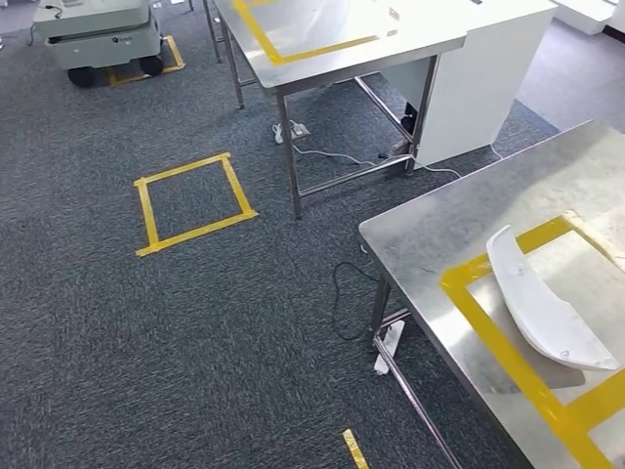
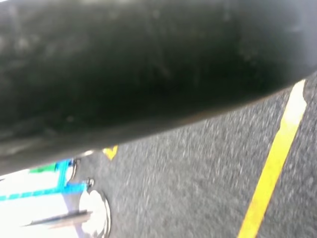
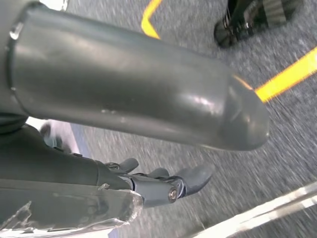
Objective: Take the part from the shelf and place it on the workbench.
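No legible text or labels

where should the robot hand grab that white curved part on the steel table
Probably at the narrow upper end of the white curved part, where it tapers near the yellow tape frame. Come from above, fingers across its width: it lies flat, so only its thin edges offer purchase.

Dark grey carpet covers the floor, marked with a yellow tape square. A steel table stands beside a white cabinet, with white cables trailing beneath. Bright glare washes over the tabletop
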